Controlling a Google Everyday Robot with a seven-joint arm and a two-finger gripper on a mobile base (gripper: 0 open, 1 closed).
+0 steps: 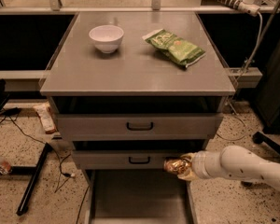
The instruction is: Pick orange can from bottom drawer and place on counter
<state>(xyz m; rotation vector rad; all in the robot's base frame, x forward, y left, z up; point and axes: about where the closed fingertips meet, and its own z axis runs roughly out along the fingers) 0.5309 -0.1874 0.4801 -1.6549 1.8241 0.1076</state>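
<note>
One hand (183,167) grips can (174,164) above drawer (139,196).

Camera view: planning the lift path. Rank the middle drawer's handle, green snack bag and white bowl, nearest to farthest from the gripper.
From the gripper, holding the orange can low at the drawers:
1. middle drawer's handle, just beside it.
2. green snack bag, right side of the counter.
3. white bowl, counter's far left.
</note>
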